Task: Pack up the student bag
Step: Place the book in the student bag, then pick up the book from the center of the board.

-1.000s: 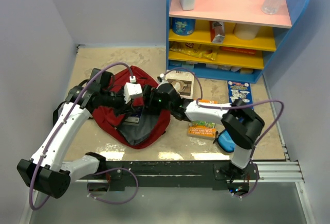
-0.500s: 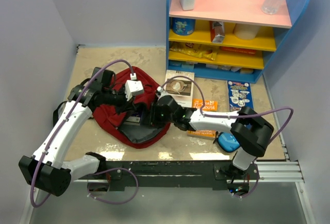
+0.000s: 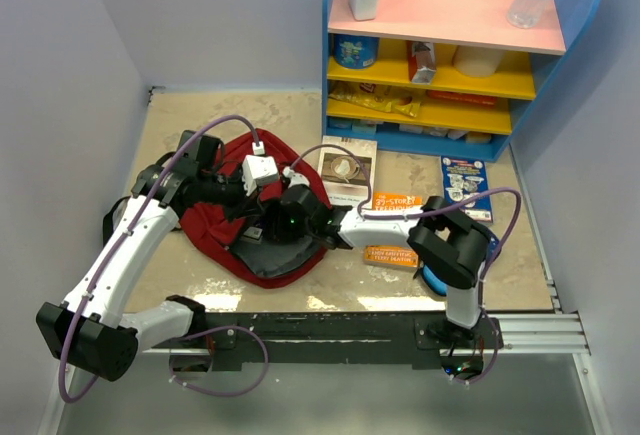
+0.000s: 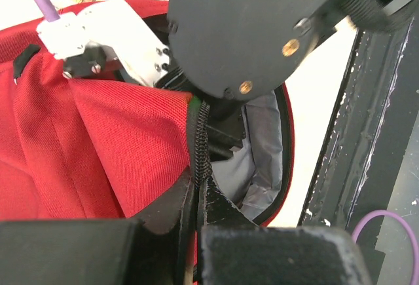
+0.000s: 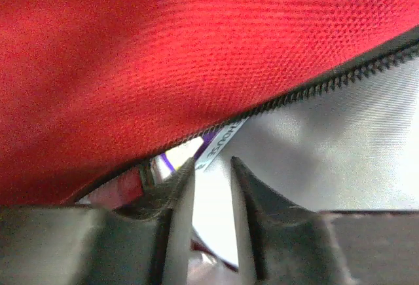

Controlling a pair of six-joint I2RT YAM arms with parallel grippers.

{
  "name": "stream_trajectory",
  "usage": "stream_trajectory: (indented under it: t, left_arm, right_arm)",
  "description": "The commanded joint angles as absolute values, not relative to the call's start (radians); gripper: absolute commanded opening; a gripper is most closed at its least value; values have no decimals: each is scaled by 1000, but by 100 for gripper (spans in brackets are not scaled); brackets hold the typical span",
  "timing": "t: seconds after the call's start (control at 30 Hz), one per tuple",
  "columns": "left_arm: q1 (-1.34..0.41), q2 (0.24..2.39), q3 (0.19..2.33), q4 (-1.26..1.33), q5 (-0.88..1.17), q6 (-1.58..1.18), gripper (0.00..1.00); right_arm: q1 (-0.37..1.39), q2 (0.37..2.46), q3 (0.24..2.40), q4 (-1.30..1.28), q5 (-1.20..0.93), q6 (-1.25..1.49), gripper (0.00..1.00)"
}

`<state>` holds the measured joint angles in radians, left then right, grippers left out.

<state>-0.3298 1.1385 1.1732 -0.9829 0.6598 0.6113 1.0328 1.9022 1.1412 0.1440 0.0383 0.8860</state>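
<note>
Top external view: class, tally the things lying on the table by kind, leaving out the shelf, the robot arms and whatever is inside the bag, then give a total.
Student bag: 1
Books outside the bag: 3
Blue pouch: 1
Total: 5
</note>
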Motion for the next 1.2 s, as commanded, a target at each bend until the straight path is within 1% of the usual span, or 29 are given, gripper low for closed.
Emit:
stream_trajectory:
  t: [0.0, 0.07, 0.13, 0.17, 0.2, 0.23, 0.27, 0.3, 0.37, 0.4, 0.43, 0.53, 0.73, 0.83, 1.03, 1.17]
  left_arm:
    - [-337, 1118, 1204, -956, 701, 607, 0]
    - [-336, 1120, 1198, -953, 701, 609, 0]
    - [-336, 1120, 1195, -951, 700, 612, 0]
    - [-336, 1118, 1192, -951, 701, 614, 0]
    - [-336, 1118, 1190, -950, 700, 615, 0]
    - [-336, 1117, 1190, -948, 698, 615, 0]
    - [-336, 1117, 1189, -948, 699, 617, 0]
    - [-336, 1115, 1187, -948, 696, 618, 0]
    - [-336, 1115, 1186, -948, 698, 617, 0]
    - [-336, 1115, 1186, -950, 698, 618, 0]
    - [-336, 1114, 1186, -950, 698, 618, 0]
    - [-336, 1114, 1181, -950, 699, 620, 0]
    - [-336, 1111, 1174, -950, 704, 618, 0]
    - [-336, 1109, 1169, -950, 706, 617, 0]
    - [-337, 1111, 1167, -948, 706, 621, 0]
    - [-336, 1111, 1166, -946, 704, 621, 0]
  right_arm:
    - [1031, 1780, 1161, 125, 93, 790, 38]
    - [1016, 1712, 1149, 3, 115, 784, 49]
    - [1002, 1648, 1105, -133, 179, 790, 53]
    - [993, 1613, 1082, -161, 201, 799, 55]
    - [976, 1530, 1034, -191, 247, 813, 60]
    - [930, 1493, 1014, -266, 262, 834, 68]
    - [899, 1442, 988, -293, 271, 868, 83]
    - [866, 1354, 927, -316, 285, 880, 89]
    - [754, 1260, 837, -347, 305, 891, 96]
    - [717, 1228, 815, -360, 330, 888, 97]
    - [643, 1180, 802, -401, 343, 882, 98]
    - [524, 1167, 782, -471, 363, 836, 99]
    - [399, 1241, 762, -503, 385, 793, 99]
    - [344, 1264, 744, -489, 359, 784, 99]
    - [325, 1290, 704, -433, 293, 795, 99]
    - [325, 1316, 641, -348, 171, 804, 94]
